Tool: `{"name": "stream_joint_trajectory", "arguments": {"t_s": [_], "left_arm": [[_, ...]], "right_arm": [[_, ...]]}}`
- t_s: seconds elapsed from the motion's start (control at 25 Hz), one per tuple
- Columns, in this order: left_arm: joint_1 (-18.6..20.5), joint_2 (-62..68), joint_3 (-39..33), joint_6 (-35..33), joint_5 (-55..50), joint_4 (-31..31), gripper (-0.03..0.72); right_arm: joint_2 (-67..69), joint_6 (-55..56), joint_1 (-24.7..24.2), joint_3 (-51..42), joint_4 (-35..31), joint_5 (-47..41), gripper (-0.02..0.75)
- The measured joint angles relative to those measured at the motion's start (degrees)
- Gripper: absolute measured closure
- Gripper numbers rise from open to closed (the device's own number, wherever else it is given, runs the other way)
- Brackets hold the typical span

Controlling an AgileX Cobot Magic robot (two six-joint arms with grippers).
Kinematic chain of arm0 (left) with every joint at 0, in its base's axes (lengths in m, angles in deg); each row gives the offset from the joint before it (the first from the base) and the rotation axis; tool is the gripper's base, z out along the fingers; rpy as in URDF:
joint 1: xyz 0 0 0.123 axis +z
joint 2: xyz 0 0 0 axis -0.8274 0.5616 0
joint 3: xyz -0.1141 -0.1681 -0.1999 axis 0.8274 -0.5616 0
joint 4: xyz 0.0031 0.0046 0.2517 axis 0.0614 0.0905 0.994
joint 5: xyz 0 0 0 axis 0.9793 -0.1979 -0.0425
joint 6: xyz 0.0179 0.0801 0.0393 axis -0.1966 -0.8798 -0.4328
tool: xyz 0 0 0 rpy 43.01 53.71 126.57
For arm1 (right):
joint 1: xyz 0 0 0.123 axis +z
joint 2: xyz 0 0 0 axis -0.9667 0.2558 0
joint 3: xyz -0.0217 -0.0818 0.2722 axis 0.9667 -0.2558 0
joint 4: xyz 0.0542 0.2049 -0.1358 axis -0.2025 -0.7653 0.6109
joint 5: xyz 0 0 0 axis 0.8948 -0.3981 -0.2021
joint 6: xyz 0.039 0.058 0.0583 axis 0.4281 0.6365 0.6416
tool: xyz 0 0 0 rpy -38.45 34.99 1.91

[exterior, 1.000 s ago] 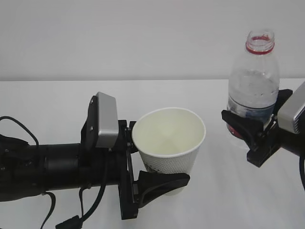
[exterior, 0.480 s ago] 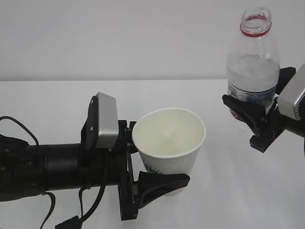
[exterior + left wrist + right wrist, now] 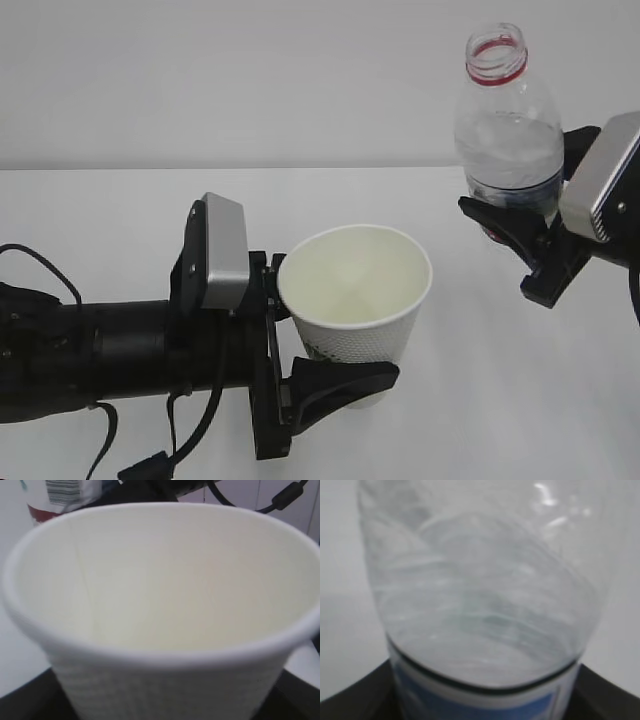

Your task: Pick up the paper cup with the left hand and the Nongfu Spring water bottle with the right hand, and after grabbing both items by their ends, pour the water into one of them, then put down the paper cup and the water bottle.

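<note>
So the left end effector (image 3: 335, 345) is clamped around the lower wall of the paper cup (image 3: 355, 290), holding it upright and empty near the middle of the frame, slightly toward 6 o'clock. Inside looks dry in the left wrist view (just a seam line down the wall).

Over at 2 o'clock the right end effector (image 3: 520, 225) is clamped on the Nongfu Spring water bottle (image 3: 505, 130) at its label band, lifted clear of the bench (image 3: 120, 200) and tipped a little, neck leaning toward the cup. No cap on it. The water (image 3: 485, 630) sits well above the top of the label, seen from the right wrist.

What worries me: the bottle mouth is well apart from the cup rim, up and off to the side. If it tips before getting over the opening, water hits the bench or the left arm's cables. Also that soft ribbed plastic could slip or squash in the grip mid-pour, and a fast glug could jolt or overfill the light cup.
</note>
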Motion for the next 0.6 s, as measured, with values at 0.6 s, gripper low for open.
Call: {"name": "stream_joint_trajectory", "arguments": {"t_s": [0.6], "left_arm": [[0.0,0.0,0.0,-1.13,0.0,-5.5,0.113]], "right_arm": [[0.0,-0.66,0.0,7.38,6.58,-3.89,0.256]]}}
